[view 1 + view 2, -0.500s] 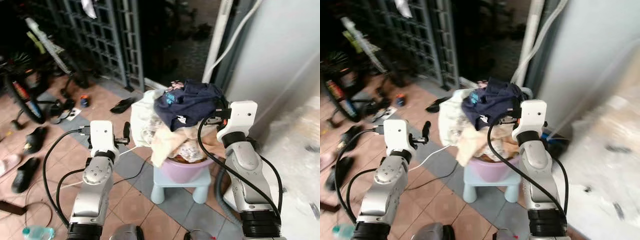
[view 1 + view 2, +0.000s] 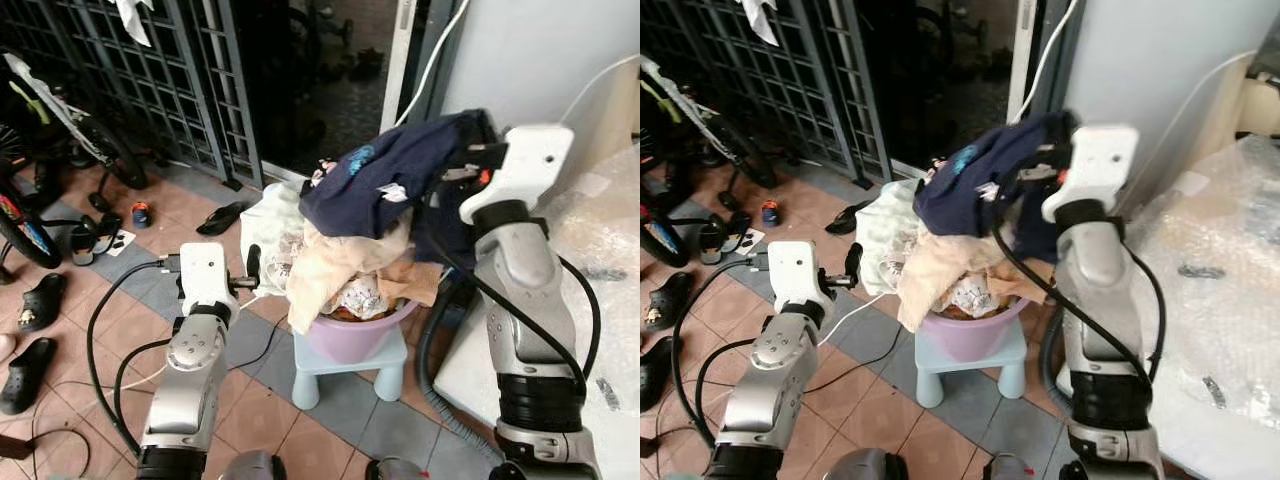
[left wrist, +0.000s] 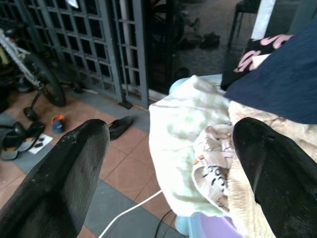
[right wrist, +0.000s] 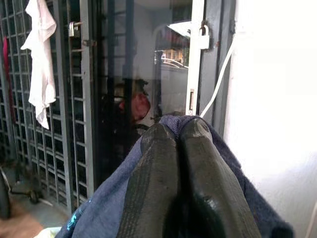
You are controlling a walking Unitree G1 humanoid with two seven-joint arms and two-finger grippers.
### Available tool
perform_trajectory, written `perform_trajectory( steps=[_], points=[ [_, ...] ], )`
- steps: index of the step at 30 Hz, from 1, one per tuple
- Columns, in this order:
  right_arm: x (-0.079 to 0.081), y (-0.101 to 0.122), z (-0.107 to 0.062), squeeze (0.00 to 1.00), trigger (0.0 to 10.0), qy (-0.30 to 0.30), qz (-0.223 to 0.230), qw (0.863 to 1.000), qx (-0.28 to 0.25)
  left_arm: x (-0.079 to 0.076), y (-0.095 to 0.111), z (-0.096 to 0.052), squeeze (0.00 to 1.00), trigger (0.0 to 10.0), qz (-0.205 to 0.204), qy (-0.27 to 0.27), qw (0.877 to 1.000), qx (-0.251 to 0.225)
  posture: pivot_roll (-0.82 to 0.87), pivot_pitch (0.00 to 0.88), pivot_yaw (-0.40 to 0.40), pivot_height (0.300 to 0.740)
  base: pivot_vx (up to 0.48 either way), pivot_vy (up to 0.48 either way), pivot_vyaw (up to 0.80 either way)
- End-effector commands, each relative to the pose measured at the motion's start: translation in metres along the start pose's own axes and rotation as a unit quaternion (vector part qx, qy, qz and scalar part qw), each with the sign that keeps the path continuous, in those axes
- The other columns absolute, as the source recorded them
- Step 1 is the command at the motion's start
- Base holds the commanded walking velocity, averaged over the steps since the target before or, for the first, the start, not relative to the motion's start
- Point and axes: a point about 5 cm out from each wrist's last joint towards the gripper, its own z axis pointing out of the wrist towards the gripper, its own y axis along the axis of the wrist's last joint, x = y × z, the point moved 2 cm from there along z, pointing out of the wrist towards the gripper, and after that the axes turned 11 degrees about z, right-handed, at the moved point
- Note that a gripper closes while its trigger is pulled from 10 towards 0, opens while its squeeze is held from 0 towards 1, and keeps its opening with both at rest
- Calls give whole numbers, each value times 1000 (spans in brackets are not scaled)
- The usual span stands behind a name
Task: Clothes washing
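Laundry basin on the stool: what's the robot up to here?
The right gripper is shut on a navy garment, holding it raised above the heaped purple basin that sits on a pale blue stool. Part of the garment hangs down over the pile of cream and white clothes. The left gripper is open beside the pile, holding nothing.

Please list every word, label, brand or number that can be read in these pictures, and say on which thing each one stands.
None can be read for certain.
Pink letters on the black garment: cut off and blurred.
Light blue print on the navy garment held by the right gripper: too small.
Dark marks on the cream cloth in the purple tub: illegible.
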Motion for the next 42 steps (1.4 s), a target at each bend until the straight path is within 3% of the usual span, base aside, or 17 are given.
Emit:
perform_trajectory(
  steps=[1,8,14,22,36,42],
  points=[
    [-3,-4,-4,0,10000,-6,-2,1000,5,1,1,2,0,10000,5,3,1000,-1,-28,0,61,740,0,0,0],
    [8,-21,-15,0,10000,9,0,999,39,3,-1,2,0,10000,6,9,1000,2,-26,0,62,740,-255,0,0],
    [5,-29,-19,0,10000,7,-6,998,55,3,0,2,0,10000,7,9,1000,1,-29,0,59,740,-200,0,0],
    [7,-36,-22,0,10000,11,-9,998,68,8,0,0,0,10000,2,8,1000,-6,-23,0,53,740,0,0,-772],
    [9,-40,-26,0,10000,10,-14,997,72,8,-2,1,0,10000,4,-1,1000,-1,-29,0,66,740,0,-394,-800],
    [5,-42,-26,0,10000,13,-22,997,78,11,4,2,0,10000,2,9,1000,-6,-25,36,64,740,0,0,-80]
  ],
)
